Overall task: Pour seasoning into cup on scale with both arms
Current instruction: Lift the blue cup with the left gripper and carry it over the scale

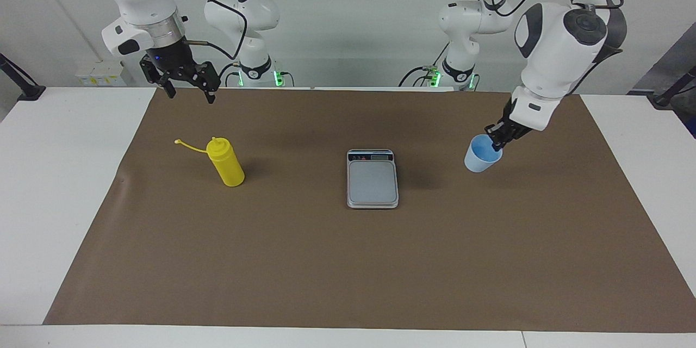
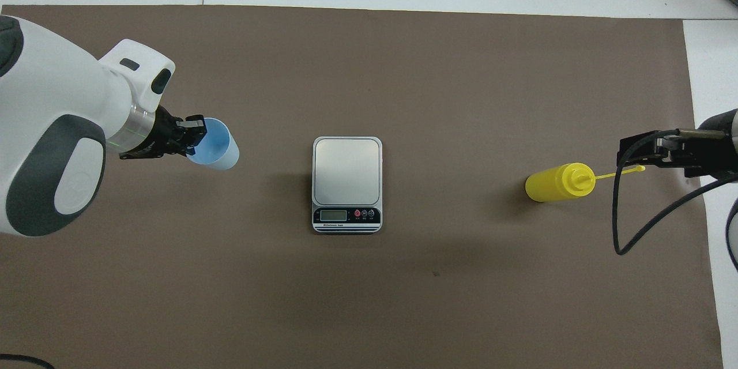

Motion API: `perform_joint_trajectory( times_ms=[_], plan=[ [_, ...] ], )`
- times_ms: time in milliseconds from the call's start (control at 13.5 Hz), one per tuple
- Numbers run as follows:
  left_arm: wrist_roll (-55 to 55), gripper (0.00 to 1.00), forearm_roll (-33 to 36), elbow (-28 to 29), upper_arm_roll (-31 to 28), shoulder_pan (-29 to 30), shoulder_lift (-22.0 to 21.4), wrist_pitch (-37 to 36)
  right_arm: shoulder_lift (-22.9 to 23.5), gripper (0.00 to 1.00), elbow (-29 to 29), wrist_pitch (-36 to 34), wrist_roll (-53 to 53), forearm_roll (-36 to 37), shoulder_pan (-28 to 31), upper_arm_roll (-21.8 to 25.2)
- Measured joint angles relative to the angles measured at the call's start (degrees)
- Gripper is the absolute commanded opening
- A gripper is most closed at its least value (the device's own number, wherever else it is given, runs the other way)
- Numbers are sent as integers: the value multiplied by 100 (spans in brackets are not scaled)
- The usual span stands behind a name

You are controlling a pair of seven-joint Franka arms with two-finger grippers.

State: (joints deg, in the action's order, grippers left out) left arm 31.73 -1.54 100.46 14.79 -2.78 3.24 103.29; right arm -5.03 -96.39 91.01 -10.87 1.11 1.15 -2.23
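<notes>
Seasoning (image 1: 225, 162) stands upright on the desk (image 1: 81, 174) below the right gripper (image 1: 187, 89), whose fingers hang spread apart. Facing the robots, the left gripper (image 1: 497, 143) is clamped on the cup (image 1: 482, 154) rim, lifted beside the scale (image 1: 372, 178). From overhead, that cup (image 2: 214, 151) hangs tilted at the left gripper (image 2: 193, 138), short of the scale (image 2: 347, 184).

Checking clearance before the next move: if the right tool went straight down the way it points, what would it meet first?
Probably the upright yellow plastic squeeze bottle: the open right tool hangs right above it; depth is uncertain.
</notes>
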Motion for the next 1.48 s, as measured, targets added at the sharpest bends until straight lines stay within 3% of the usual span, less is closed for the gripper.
perform_joint_trajectory(
  times_ms=[371, 816, 1483],
  plan=[
    [683, 0, -6, -12, 307, -407, 65, 392, -1, 100, -5, 0, 0, 0, 1, 9],
    [963, 0, -5, -14, 314, -970, 568, 1334, -20, 100, -33, 0, 0, 0, 4, 44],
    [971, 0, 320, 111, 312, -1454, 986, 1535, -44, 100, -103, 0, 0, 0, 5, 47]
  ],
)
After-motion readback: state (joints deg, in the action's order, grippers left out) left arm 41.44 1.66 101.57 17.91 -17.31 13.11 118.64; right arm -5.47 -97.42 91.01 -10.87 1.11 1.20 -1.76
